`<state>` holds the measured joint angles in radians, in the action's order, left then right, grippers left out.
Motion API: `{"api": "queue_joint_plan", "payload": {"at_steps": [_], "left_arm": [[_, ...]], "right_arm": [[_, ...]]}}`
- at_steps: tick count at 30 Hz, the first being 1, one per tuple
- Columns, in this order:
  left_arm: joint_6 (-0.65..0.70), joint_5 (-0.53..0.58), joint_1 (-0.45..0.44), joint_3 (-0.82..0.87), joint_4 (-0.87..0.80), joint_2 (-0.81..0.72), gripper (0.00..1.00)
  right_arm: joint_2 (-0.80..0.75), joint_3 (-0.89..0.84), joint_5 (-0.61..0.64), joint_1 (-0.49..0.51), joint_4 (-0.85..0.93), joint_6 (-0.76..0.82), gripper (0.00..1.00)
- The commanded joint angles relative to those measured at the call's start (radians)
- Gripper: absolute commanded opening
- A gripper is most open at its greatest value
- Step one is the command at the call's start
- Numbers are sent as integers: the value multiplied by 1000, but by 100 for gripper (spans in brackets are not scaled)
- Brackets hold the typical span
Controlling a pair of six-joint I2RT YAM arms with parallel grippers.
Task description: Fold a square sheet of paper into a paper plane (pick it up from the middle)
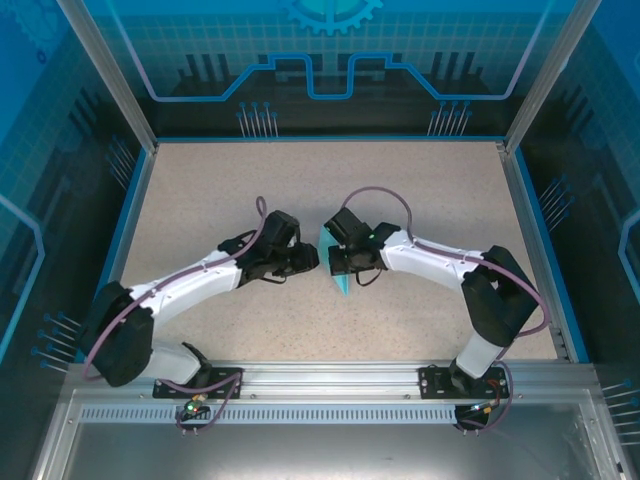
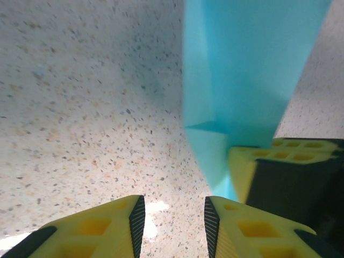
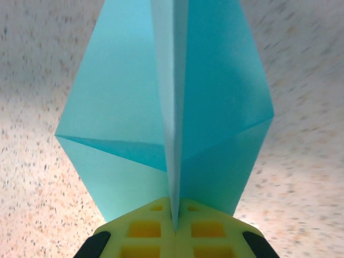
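Observation:
The square sheet of paper, light cyan, stands folded as a paper plane point(image 3: 123, 107) with two wings spread either side of a centre ridge. My right gripper point(image 3: 174, 226) is shut on that ridge and holds the plane just above the table. From above, the plane point(image 1: 341, 282) shows as a cyan sliver between the two grippers at mid-table. My left gripper point(image 2: 173, 215) is open, with bare table between its yellow fingers, just left of the plane point(image 2: 242, 70) and apart from it. The right gripper's yellow finger point(image 2: 279, 166) sits close to my left one point(image 1: 306, 258).
The speckled beige table point(image 1: 420, 190) stretches around both arms. It is bounded by blue edging and metal posts point(image 1: 530, 190) at the sides and a blue panel at the back. The two grippers almost meet at the centre.

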<state>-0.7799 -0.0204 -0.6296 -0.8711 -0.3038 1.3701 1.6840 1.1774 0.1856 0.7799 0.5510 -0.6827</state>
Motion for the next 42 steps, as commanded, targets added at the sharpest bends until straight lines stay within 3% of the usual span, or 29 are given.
{"api": "queue_joint_plan", "payload": {"at_steps": [1, 9, 15, 33, 42], "left_arm": [[-1, 84, 23, 48, -3, -53, 37], [-28, 85, 87, 149, 11, -148, 39], [-26, 73, 113, 181, 8, -177, 39], [-26, 48, 130, 185, 21, -157, 39], [-25, 37, 132, 180, 21, -148, 38]], "right_arm": [[55, 104, 130, -21, 188, 24, 5], [284, 358, 103, -116, 298, 29, 9], [404, 452, 86, -149, 312, 24, 9], [514, 475, 62, -162, 304, 5, 24], [540, 427, 30, -169, 269, -17, 26]]}}
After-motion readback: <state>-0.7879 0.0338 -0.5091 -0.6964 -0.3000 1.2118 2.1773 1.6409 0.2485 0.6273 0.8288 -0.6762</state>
